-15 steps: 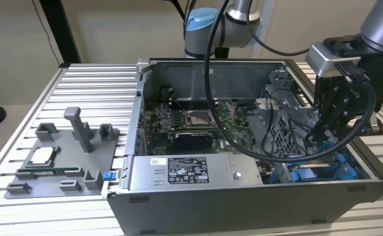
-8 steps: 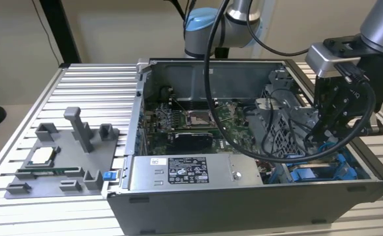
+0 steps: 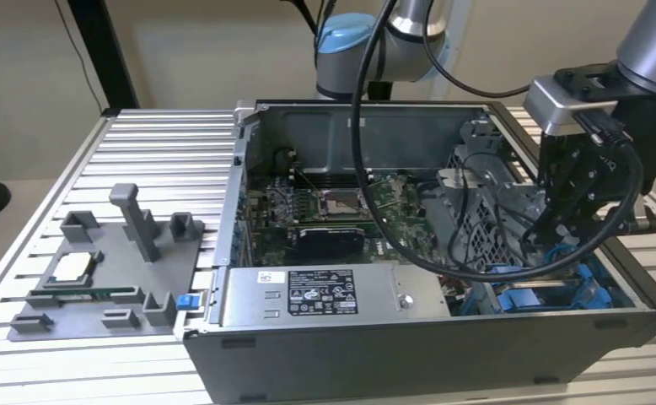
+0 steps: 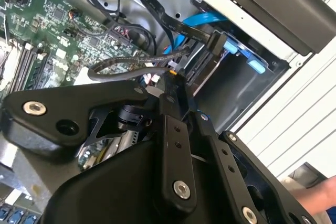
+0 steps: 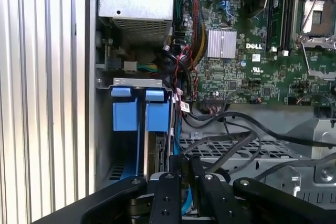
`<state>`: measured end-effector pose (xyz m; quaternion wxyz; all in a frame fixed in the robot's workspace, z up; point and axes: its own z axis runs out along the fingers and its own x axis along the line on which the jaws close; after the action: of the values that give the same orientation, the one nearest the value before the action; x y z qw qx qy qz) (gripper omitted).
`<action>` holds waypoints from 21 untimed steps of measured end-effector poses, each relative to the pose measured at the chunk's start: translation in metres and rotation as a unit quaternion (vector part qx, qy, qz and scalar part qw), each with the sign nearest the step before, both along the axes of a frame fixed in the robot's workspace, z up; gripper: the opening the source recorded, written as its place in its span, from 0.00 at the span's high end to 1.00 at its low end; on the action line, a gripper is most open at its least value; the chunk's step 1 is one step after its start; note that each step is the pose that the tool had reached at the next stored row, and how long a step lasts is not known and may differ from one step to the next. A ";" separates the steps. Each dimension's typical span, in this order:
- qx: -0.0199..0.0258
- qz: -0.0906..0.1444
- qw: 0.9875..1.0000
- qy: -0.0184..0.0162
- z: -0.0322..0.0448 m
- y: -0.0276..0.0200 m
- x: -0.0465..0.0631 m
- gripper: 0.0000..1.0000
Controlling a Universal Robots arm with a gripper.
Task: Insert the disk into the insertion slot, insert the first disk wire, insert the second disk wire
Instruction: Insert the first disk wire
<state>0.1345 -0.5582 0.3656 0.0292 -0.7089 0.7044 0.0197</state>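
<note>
Disk [image 5: 156, 116] in slot [image 5: 137, 83], cables [image 4: 121, 62] beside claw [image 5: 188, 167]

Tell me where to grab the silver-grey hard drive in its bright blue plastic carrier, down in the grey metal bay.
Probably by the carrier's two bright blue tabs, pinched together, coming straight down through the open side of the dark computer case. The silver-grey hard drive stands on edge, sunk in the narrow grey metal bay, so only that tab end looks reachable. The black end effector hangs close by.
</note>
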 end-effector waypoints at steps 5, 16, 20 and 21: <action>-0.001 0.000 1.000 0.003 -0.0044 0.0000 0.005 1.00; -0.003 0.000 1.000 0.029 -0.0045 -0.0159 0.009 1.00; -0.002 0.000 1.000 0.029 -0.0045 -0.0277 0.010 1.00; -0.002 0.000 1.000 0.029 -0.0047 -0.0298 0.010 1.00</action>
<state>0.1441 -0.5880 0.3610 0.0072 -0.7082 0.7050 0.0386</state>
